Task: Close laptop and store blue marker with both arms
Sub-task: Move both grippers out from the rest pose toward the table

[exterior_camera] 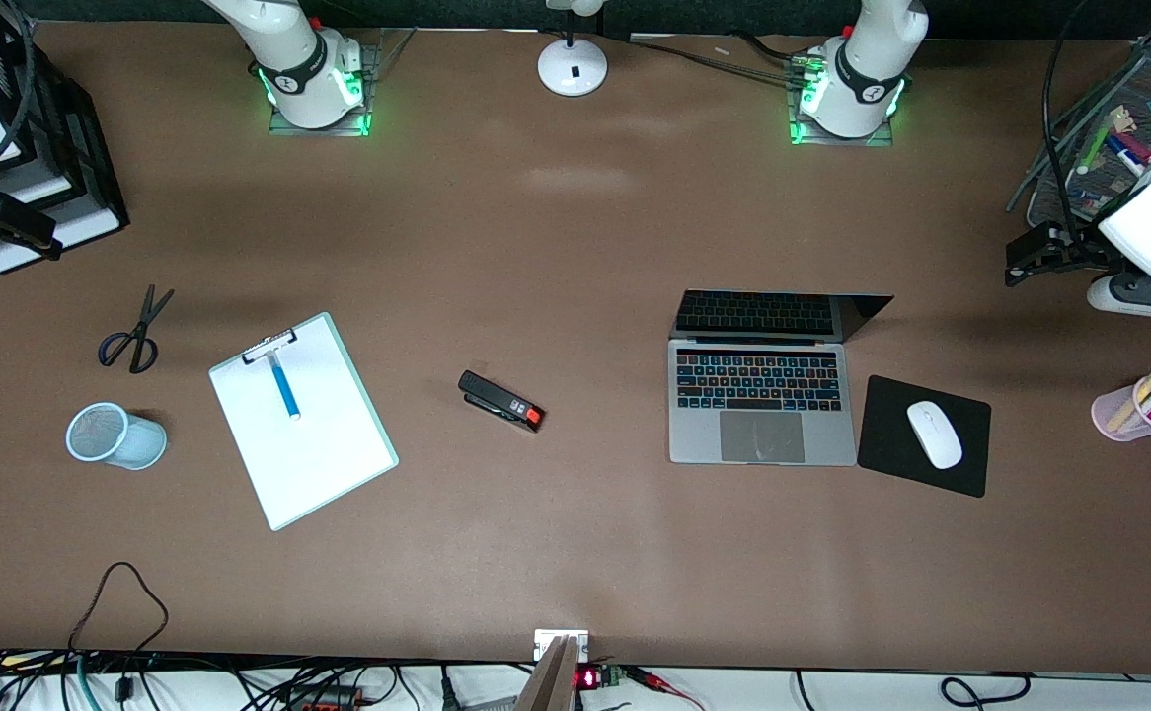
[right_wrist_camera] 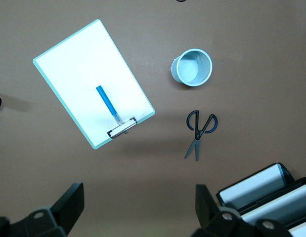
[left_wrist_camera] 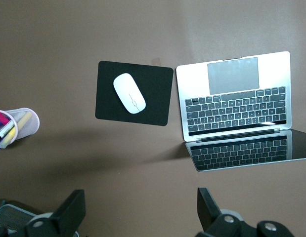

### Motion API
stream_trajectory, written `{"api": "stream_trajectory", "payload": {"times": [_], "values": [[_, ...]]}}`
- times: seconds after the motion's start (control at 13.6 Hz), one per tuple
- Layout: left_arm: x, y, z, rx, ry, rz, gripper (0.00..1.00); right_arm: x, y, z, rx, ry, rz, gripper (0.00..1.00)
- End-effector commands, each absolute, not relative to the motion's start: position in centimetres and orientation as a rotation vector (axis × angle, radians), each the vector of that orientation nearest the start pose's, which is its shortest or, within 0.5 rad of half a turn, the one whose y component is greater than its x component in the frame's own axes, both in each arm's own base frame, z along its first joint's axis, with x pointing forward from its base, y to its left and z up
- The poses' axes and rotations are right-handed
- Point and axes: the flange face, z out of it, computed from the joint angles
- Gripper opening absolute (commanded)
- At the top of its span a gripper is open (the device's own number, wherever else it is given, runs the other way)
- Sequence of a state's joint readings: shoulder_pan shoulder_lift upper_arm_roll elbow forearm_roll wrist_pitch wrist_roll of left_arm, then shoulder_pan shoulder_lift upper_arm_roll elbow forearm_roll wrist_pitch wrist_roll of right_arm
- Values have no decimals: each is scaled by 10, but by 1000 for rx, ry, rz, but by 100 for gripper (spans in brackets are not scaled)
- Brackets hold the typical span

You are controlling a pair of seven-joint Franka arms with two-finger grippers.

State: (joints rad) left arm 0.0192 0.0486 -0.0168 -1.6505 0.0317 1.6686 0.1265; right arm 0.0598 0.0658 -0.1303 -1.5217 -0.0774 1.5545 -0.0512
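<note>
The silver-grey laptop (exterior_camera: 761, 395) stands open on the table toward the left arm's end; it also shows in the left wrist view (left_wrist_camera: 235, 94). The blue marker (exterior_camera: 284, 385) lies on a white clipboard (exterior_camera: 319, 444) toward the right arm's end, one end under the clip; it shows in the right wrist view too (right_wrist_camera: 107, 102). My left gripper (exterior_camera: 1018, 262) hangs open and empty over bare table at the left arm's end (left_wrist_camera: 140, 212). My right gripper (exterior_camera: 38, 235) hangs open and empty over the table's right-arm end (right_wrist_camera: 138, 207).
A black mouse pad (exterior_camera: 882, 439) with a white mouse (exterior_camera: 934, 433) lies beside the laptop. A pink cup of markers (exterior_camera: 1143, 407), a light-blue mesh cup (exterior_camera: 116, 435), scissors (exterior_camera: 136, 331), a black stapler (exterior_camera: 501, 400), a lamp base (exterior_camera: 573, 67) and black file trays (exterior_camera: 38, 148) are also here.
</note>
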Motion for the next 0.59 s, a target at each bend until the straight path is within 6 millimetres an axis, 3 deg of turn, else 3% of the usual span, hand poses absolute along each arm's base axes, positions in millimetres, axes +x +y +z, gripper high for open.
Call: {"api": "stream_trajectory", "payload": {"times": [0.0, 0.37, 0.51], "values": [[578, 2, 573, -3092, 197, 59, 100, 561, -40, 620, -3204, 36, 49, 100], [580, 0, 570, -3107, 174, 69, 100, 571, -40, 608, -3193, 36, 55, 100], [591, 4, 547, -3110, 170, 136, 100, 582, -40, 590, -3139, 36, 69, 100]]}}
